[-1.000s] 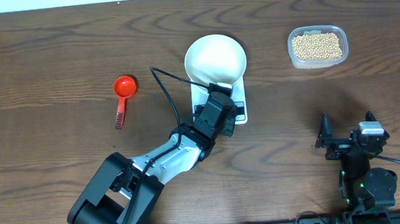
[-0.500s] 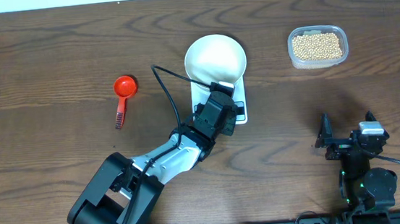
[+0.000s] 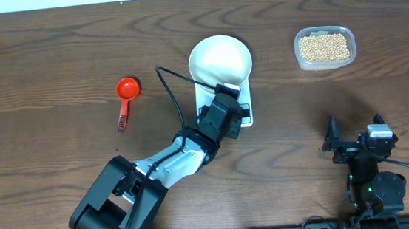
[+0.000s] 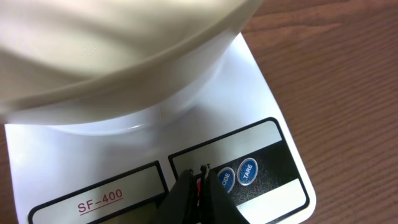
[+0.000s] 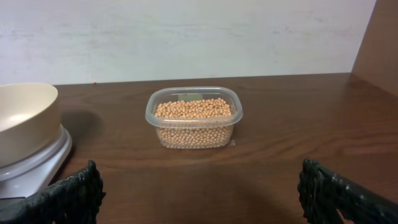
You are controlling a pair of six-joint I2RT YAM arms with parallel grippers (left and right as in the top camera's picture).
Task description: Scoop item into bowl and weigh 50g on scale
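Left gripper (image 4: pixel 199 180), pinched shut, at the scale (image 4: pixel 68 168) front.
My tips are just beside the blue buttons (image 4: pixel 247 171); the white bowl (image 4: pixel 93 50) sits on the scale; soybeans (image 5: pixel 195 119) fill the tub (image 5: pixel 194 91); my right gripper (image 5: pixel 199 190) gapes wide.

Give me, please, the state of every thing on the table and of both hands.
bowl: empty, on the scale
scale: carries the bowl
beans: all in the tub
tub: open, holds the beans
scoop: empty, lying left of the scale
left hand: shut, tips at the scale's buttons
right hand: open, empty
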